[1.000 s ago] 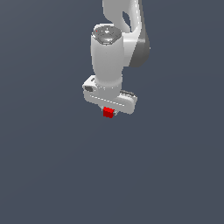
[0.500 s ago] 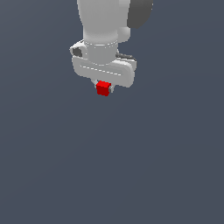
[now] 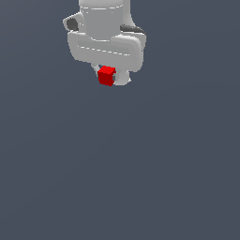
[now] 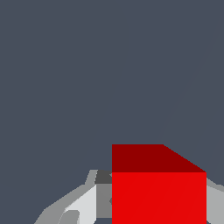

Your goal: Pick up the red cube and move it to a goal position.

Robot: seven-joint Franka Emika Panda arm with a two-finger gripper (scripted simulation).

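Note:
The red cube (image 3: 107, 76) is a small bright red block held between the fingers of my white gripper (image 3: 108, 77), high in the exterior view, well above the plain grey ground. The gripper is shut on the cube. In the wrist view the red cube (image 4: 158, 189) fills the lower part of the picture, with a grey-white finger (image 4: 89, 201) pressed against one side and the other finger only just showing at the edge. No goal marker shows in either view.
The plain dark grey ground (image 3: 122, 178) fills the rest of both views. The white arm and hand body (image 3: 105, 33) rise out of the exterior view's top.
The arm has risen and come closer to the exterior camera, carrying the cube with it. The hand now looks larger and sits higher and more to the exterior view's left.

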